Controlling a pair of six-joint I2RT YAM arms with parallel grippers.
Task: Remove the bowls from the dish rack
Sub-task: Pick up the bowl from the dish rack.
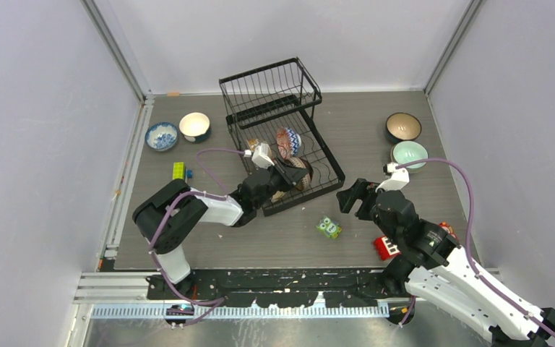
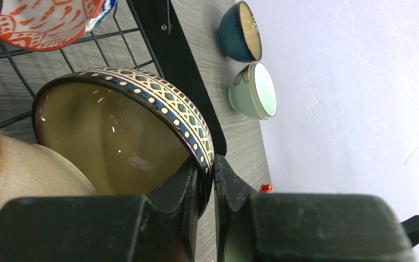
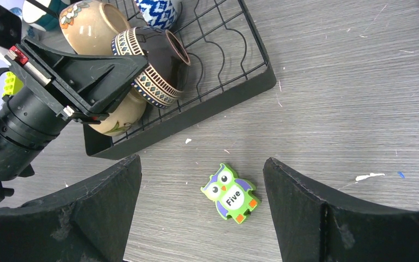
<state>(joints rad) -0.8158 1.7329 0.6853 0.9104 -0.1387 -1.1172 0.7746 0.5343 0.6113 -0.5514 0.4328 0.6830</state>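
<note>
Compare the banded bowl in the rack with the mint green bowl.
The banded bowl is dark brown; the mint bowl pale green. The banded bowl lies tipped in the dish rack, rim pinched by the left gripper; the mint bowl sits upright, untouched, on the table. Both are round.

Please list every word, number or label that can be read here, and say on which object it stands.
"Five": on the belly of the green owl toy.
In the top view this word is too small to read.
The brown bowl: patterns only, no words.
</note>
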